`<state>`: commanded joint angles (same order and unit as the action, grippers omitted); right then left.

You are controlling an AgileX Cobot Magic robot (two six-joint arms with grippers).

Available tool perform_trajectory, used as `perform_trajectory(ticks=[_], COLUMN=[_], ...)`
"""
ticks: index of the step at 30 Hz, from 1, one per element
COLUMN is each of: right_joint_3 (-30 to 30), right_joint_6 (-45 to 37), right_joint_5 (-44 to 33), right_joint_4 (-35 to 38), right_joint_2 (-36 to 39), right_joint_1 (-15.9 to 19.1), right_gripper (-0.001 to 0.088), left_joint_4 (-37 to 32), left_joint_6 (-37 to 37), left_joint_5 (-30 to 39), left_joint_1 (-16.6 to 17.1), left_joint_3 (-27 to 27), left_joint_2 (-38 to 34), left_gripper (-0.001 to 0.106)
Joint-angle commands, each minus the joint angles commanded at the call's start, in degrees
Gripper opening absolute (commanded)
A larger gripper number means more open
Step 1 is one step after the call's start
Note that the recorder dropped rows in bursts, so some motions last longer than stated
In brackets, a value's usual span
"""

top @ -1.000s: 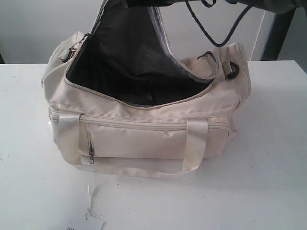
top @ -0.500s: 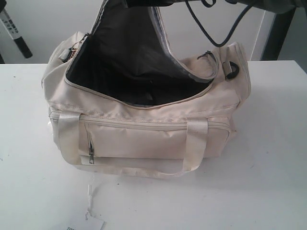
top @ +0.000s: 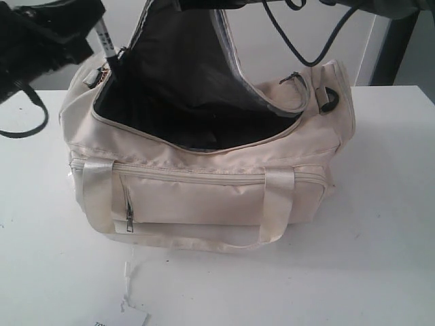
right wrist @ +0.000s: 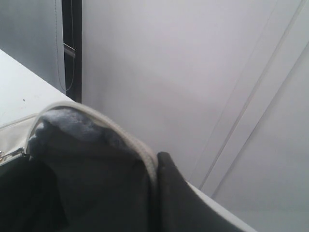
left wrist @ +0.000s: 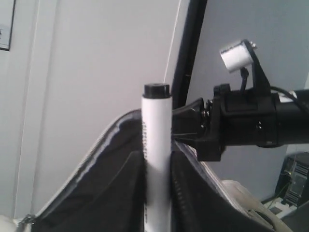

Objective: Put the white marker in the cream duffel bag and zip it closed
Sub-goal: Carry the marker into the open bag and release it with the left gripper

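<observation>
White table (top: 387, 258), pale wall (right wrist: 193, 72)

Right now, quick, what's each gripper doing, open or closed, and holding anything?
Left gripper: closed, holding the white marker.
Right gripper: closed, pinching the cream duffel bag by its top flap.

Bag (top: 204, 197) sits mid-table (top: 387, 258), long side toward the camera, pocket (top: 197, 204) on the near face. The top is open: the right gripper (left wrist: 186, 126) has the far edge of the opening pinched and lifted above the bag, back and centre. Over on the left, the left gripper (left wrist: 157, 203) hangs above and behind the bag's left end, clamped on the marker (top: 105, 42). The marker stands near upright, lower end right at the left corner of the opening. A tag (top: 132, 309) lies on the table in front of the bag, left of centre.
</observation>
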<state>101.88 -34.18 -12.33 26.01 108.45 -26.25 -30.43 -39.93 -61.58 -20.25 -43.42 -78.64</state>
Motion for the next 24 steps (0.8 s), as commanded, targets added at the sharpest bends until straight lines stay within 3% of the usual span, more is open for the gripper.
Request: perform_trajectory(ticks=[8, 11, 19, 21, 24], right_joint_3=[0.0, 0.0, 0.0, 0.0, 0.0], right_joint_6=[0.0, 0.0, 0.0, 0.0, 0.0], right_joint_5=[0.0, -0.1, 0.0, 0.0, 0.0], right_joint_4=[0.0, 0.0, 0.0, 0.0, 0.0], right_joint_2=[0.0, 0.0, 0.0, 0.0, 0.0], right_joint_1=[0.0, 0.0, 0.0, 0.0, 0.0], right_gripper=[0.0000, 0.0000, 0.0000, 0.0000, 0.0000], left_joint_4=[0.2, 0.2, 0.3, 0.3, 0.3], left_joint_6=[1.2, 1.2, 1.2, 1.2, 1.2], left_joint_5=[0.6, 3.0, 5.6, 5.4, 5.3], left_joint_1=[-1.1, -1.1, -1.1, -1.1, -1.1], left_joint_3=[-5.0, -5.3, -5.3, -5.3, -5.3], left_joint_2=[-7.7, -9.3, -10.1, -10.0, -10.0], left_gripper=[0.001, 0.012, 0.064, 0.069, 0.066])
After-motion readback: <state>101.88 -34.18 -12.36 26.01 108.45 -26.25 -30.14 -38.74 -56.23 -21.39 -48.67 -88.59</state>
